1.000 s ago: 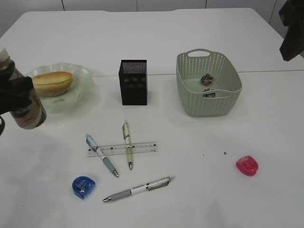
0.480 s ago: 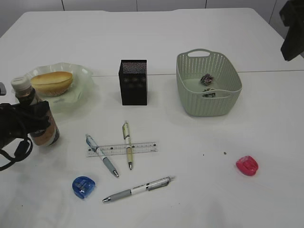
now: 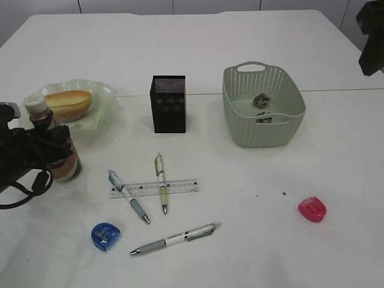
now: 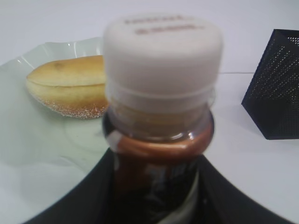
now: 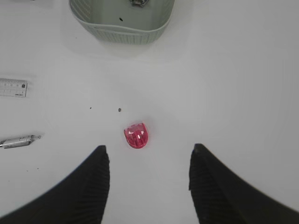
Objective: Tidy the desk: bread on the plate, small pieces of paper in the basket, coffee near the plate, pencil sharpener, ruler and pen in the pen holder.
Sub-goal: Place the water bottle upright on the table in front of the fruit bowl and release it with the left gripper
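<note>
My left gripper (image 3: 53,151) is shut on the brown coffee bottle (image 3: 58,157), which is upright with its white cap (image 4: 162,51) on top, just in front of the pale green plate (image 3: 103,117). The bread (image 3: 67,103) lies on that plate. In the middle stands the black mesh pen holder (image 3: 168,103). A ruler (image 3: 180,186) and three pens (image 3: 129,196) (image 3: 161,183) (image 3: 175,238) lie in front of it. A blue pencil sharpener (image 3: 105,235) is at the front left, a red one (image 5: 136,136) at the right. My right gripper (image 5: 148,151) hangs open high above the red one.
The green basket (image 3: 231,102) at the back right holds crumpled pieces of paper (image 3: 261,99). Small dark specks (image 3: 284,193) lie on the white table between the ruler and the red sharpener. The table's back half is bare.
The left gripper has carried the coffee bottle right and down from the left edge, tilting it upright beside the plate. The right arm has stayed put.
</note>
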### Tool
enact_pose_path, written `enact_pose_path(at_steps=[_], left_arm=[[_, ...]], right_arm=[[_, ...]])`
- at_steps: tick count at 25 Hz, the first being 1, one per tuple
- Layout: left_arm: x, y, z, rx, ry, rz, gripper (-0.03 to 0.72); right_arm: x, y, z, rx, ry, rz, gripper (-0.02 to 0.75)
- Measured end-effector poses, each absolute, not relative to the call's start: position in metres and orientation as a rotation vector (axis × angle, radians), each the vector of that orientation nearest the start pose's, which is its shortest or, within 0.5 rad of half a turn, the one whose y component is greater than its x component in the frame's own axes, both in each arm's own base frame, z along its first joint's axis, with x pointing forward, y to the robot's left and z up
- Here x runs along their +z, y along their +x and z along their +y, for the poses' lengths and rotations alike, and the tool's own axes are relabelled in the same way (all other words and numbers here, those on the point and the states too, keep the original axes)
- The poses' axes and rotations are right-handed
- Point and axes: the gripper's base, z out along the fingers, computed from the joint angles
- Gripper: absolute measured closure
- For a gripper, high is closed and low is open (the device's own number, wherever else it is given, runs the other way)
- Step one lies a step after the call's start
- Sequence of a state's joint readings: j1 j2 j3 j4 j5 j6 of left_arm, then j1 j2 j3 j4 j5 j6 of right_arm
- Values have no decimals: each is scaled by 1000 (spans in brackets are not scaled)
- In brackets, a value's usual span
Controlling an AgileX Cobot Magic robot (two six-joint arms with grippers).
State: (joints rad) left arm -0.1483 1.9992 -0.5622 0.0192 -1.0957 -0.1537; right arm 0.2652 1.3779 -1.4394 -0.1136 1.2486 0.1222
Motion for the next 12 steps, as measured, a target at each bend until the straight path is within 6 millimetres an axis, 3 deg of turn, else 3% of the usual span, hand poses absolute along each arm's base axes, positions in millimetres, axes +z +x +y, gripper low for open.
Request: enact_pose_path(at_steps=[12], left_arm=[[105, 314, -52, -239, 78, 1791, 232]], right_arm=[[386, 263, 61, -37, -204, 2649, 332]])
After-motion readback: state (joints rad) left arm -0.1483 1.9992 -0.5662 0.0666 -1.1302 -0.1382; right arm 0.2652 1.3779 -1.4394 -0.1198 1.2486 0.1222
